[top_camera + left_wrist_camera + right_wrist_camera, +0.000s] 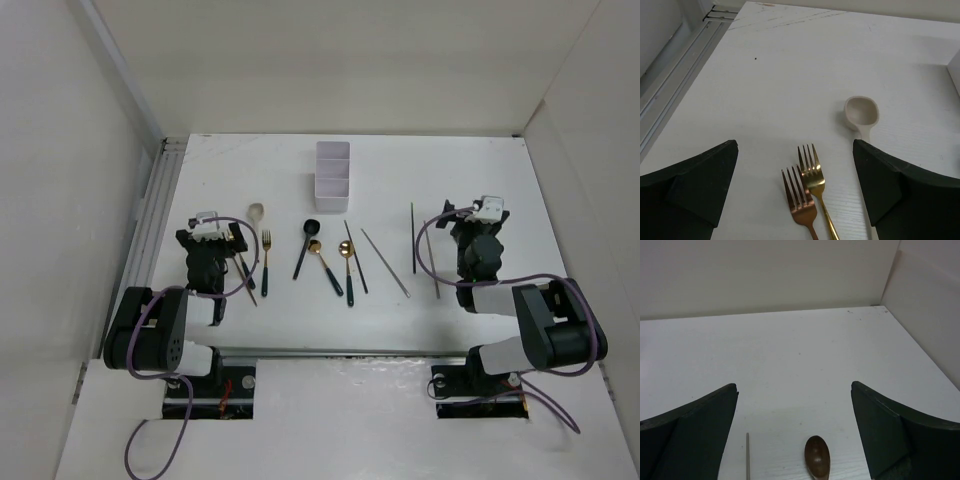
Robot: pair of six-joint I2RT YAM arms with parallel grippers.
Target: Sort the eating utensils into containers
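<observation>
At the near left, my left gripper (pixel 795 172), fingers spread, hovers over a copper fork (pixel 801 200) and gold fork (pixel 813 175). Far centre, the container (pixel 332 200) looks unfilled: sorting is at its first pick. My right gripper (pixel 795 412), equally spread, overhangs a brown spoon (pixel 817 456). Next: lower, pinch one handle.

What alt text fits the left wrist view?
A yellow-gold fork and a coppery fork lie side by side on the white table, tines pointing away, between the open left gripper's dark fingers. A pale spoon lies to their right; a metal rail runs along the left.
</observation>
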